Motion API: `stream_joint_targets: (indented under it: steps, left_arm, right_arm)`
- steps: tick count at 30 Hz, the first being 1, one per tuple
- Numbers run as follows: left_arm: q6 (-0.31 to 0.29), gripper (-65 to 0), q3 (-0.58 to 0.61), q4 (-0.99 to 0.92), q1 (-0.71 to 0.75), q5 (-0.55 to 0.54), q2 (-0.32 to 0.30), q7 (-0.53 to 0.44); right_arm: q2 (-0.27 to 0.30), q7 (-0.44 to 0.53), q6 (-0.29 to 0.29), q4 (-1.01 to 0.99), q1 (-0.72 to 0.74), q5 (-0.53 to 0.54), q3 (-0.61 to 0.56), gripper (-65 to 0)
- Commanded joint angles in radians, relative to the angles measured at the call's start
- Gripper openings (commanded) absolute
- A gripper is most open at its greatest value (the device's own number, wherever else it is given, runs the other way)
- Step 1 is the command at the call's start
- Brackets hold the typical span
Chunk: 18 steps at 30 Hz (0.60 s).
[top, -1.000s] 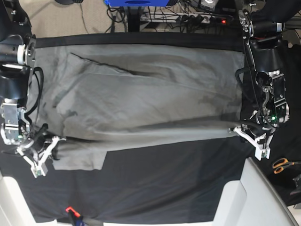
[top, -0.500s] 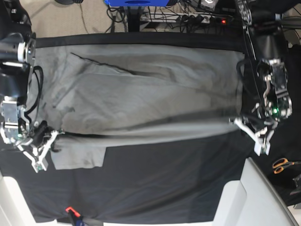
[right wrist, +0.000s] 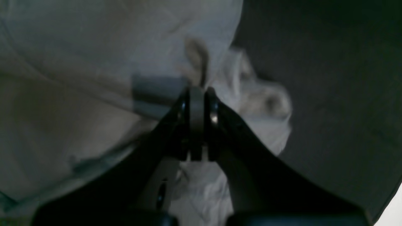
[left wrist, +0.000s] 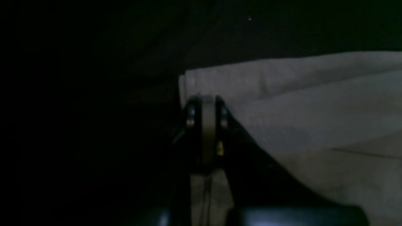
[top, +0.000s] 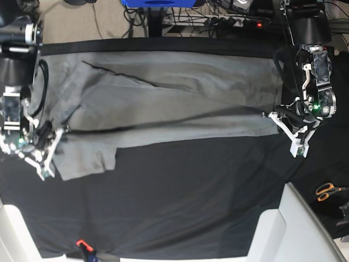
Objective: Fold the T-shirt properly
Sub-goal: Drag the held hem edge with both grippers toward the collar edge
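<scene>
The left gripper (left wrist: 205,103) is pinching a hemmed corner of the T-shirt (top: 163,103) between closed jaws; in the base view it is sitting at about 3 o'clock. The right gripper (right wrist: 196,94) is likewise clamped shut on a bunched bit of grey cloth, sitting at about 9 o'clock in the base view. With 2 grips at opposite ends of 1 edge, the arms are probably keeping that edge taut so the near portion can be laid over the body as a straight lengthwise fold.

Outward from the grippers, the T-shirt is lying spread across the far half of the black cloth (top: 191,207), reaching from 9 o'clock to 3 o'clock, with a sleeve flap sticking out toward 7 o'clock. A dark crease is running between the 2 grips.

No container is holding anything here; a pair of orange-handled scissors (top: 329,191) is lying at about 4 o'clock, well apart from the shirt.
</scene>
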Motion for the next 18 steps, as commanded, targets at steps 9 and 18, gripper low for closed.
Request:
stream_joint_targets:
  steps: [9, 18]
  left_arm:
    - [0.005, -65.0, 0.072, 0.076, 0.034, -0.011, -0.071, 0.008]
    - [0.005, -65.0, 0.073, 0.100, 0.060, -0.011, -0.073, 0.008]
  right_arm:
    - [-0.007, -0.051, -0.005, 0.144, -0.078, 0.005, 0.009, -65.0]
    - [-0.025, -0.106, -0.007, 0.230, -0.148, 0.004, 0.009, -65.0]
